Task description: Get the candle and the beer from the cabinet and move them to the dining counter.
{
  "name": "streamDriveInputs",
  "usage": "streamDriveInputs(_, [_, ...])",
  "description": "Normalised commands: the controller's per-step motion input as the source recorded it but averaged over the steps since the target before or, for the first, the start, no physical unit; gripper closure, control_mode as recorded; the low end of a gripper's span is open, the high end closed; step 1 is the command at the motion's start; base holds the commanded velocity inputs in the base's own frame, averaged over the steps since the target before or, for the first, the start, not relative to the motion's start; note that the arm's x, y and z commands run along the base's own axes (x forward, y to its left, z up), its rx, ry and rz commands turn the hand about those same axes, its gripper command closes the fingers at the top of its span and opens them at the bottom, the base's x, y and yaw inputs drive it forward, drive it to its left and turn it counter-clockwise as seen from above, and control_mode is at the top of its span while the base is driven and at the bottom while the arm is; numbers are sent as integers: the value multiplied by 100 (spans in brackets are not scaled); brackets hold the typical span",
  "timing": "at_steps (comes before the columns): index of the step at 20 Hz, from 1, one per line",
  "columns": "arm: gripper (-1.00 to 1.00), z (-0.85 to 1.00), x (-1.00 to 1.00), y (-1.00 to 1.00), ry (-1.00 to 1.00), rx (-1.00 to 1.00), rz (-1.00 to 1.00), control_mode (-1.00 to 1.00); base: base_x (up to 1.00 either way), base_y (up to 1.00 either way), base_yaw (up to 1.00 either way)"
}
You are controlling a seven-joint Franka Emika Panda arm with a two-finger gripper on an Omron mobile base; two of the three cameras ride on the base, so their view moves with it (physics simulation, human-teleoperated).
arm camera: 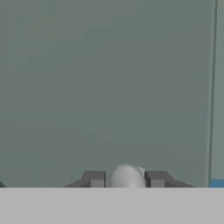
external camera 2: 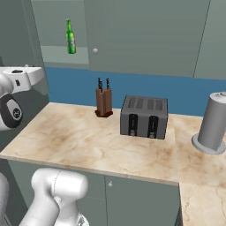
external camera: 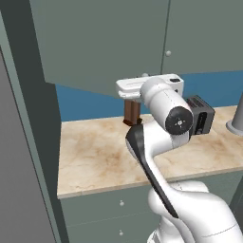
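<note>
The beer (external camera 2: 69, 37), a slim green bottle with a paler green label, stands upright inside the grey-green cabinet (external camera 2: 145, 35) at its left end, where the inside is open to view. In the hand view my gripper (arm camera: 125, 178) faces a flat door panel (arm camera: 109, 87), and its two dark fingertips are shut on a small round knob (arm camera: 127, 176). My white hand (external camera: 142, 88) sits at the lower edge of the swung-out door (external camera: 95, 42). The candle and the dining counter are out of view.
Below the cabinet runs a marble worktop (external camera 2: 79, 137) with a brown knife block (external camera 2: 104, 102), a dark toaster (external camera 2: 144, 117) and a grey cylinder (external camera 2: 213, 123). Grey-green drawers (external camera: 109, 209) lie under it. A tall dark wall (external camera: 28, 142) stands at the left.
</note>
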Motion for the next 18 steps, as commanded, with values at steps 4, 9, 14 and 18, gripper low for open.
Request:
streamDriveInputs(4, [100,0,-22,43,0,-4,0,-100,0,0,0])
streamDriveInputs(9, [100,0,-24,47,0,-4,0,-100,0,0,0])
streamDriveInputs(14, [100,0,-34,48,0,-5,0,-100,0,0,0])
streamDriveInputs(18, [100,0,-44,35,0,-5,4,-100,0,0,0])
